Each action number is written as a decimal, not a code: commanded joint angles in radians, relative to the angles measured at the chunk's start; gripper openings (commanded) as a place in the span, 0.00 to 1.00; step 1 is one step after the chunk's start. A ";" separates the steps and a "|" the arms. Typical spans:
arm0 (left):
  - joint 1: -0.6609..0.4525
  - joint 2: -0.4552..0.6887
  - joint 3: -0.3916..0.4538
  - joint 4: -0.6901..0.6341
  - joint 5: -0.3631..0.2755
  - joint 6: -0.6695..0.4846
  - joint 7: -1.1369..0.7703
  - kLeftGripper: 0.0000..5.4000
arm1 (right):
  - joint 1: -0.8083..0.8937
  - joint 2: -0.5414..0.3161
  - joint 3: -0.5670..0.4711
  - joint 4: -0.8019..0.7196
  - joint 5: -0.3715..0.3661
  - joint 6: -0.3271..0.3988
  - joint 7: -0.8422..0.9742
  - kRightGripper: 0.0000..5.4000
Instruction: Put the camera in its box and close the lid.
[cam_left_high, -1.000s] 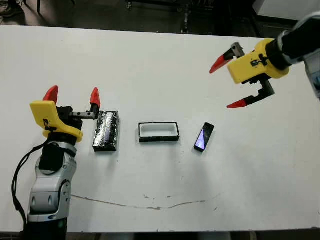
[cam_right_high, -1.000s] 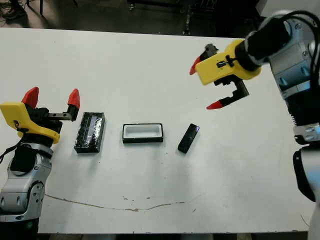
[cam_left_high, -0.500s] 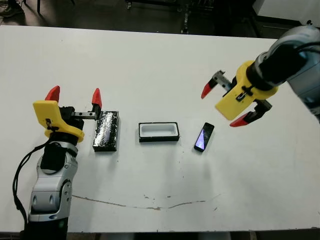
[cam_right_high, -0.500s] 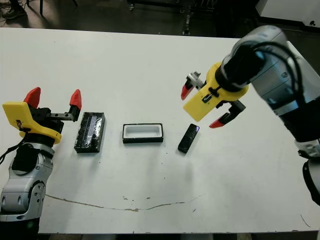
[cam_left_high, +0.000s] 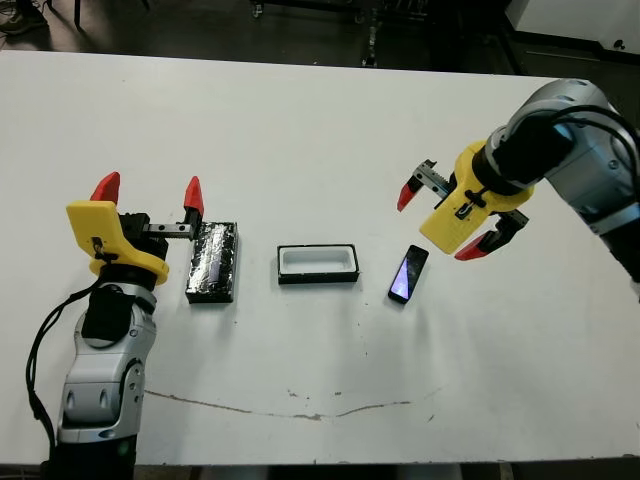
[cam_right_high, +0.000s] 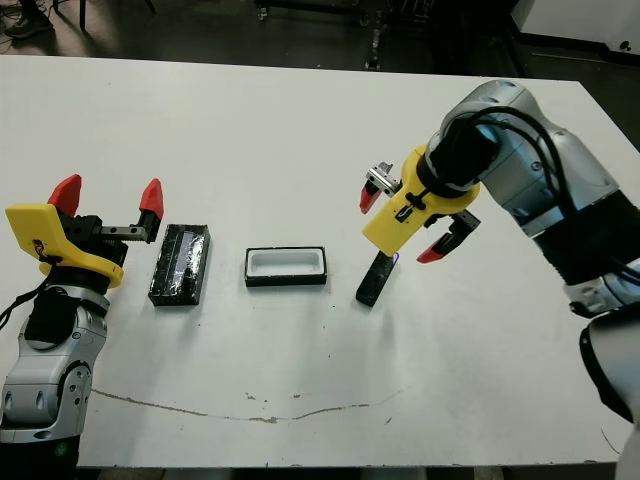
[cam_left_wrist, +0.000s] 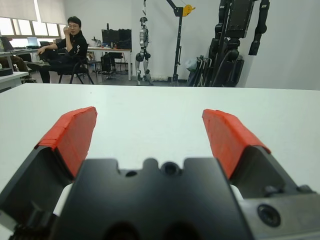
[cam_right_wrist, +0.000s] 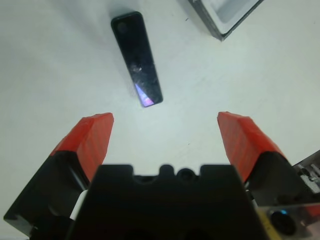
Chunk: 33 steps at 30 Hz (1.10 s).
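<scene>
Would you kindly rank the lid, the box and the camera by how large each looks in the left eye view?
1. Lid and box: close in footprint, too alike to rank.
2. Camera: clearly smallest.

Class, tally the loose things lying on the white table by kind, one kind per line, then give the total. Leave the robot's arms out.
Camera: 1
Box: 1
Lid: 1
Total: 3
</scene>
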 joint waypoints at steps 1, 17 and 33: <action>0.005 -0.005 0.000 0.004 -0.004 0.000 -0.001 1.00 | 0.021 0.008 -0.011 0.031 -0.013 -0.015 -0.024 1.00; 0.007 -0.013 -0.004 -0.003 0.007 0.007 0.008 1.00 | 0.028 0.052 -0.006 0.113 -0.053 -0.042 -0.059 1.00; 0.011 -0.019 -0.005 -0.003 0.004 0.006 0.008 1.00 | 0.051 0.097 0.011 0.175 -0.060 -0.114 -0.071 1.00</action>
